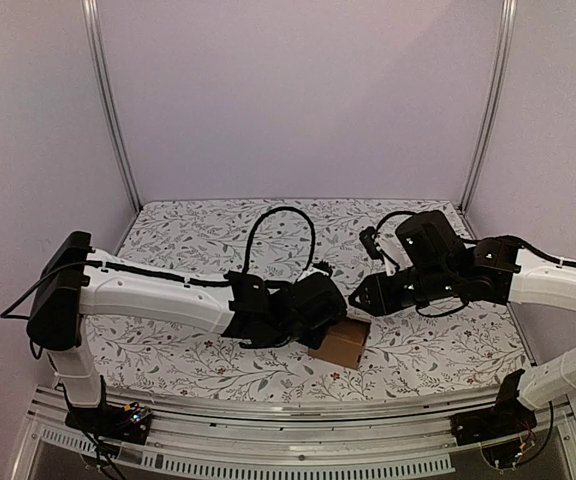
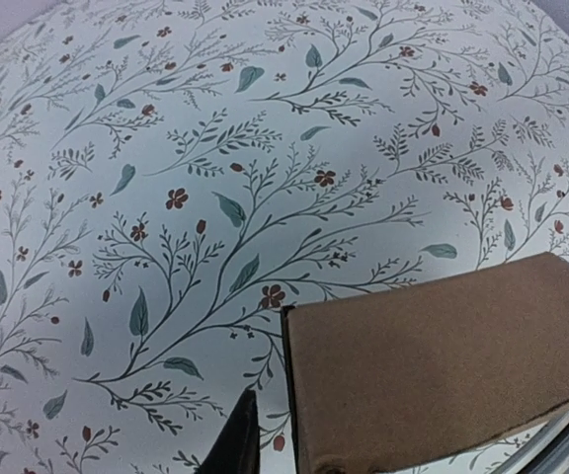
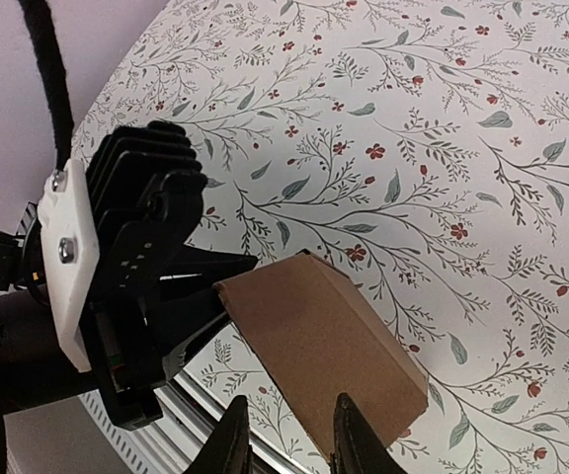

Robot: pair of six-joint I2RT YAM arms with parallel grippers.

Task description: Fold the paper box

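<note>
metal rail [image 1: 268,405]: runs across the bottom of the overhead view. both arm bases are bolted onto it, one at lower left and one at lower right.
box [image 1: 338,345]: brown cardboard, standing as a small block with a flat, plain top face. it sits on the table just above the rail, a little right of centre and low in the overhead view. it fills the lower right corner of the left wrist view and lies slanted across the lower middle of the right wrist view.
left gripper [image 1: 336,315]: reaches in from the left, with its tip at the box's upper left corner. its own camera shows one dark finger [image 2: 237,444] at the bottom edge, just beside the box's left side, with a thin strip of table between them. the other finger is hard to make out, so i cannot tell whether the jaws are spread or pinching.
right gripper [image 1: 358,298]: reaches in from the right, with its tip just above the box's upper edge, almost nose to nose with the left one. in its own view both fingertips show at the bottom of the frame with a clear gap between them, so the jaws are spread apart.
table [image 1: 198,230]: pale top printed with grey-green leaves and small red flowers. it fills the middle of the overhead view.
cable [image 1: 268,215]: a black loop arching above the left wrist, near the centre.
walls [image 1: 298,90]: pale lilac panels across the upper frame, with a metal post at upper left and another at upper right.
</note>
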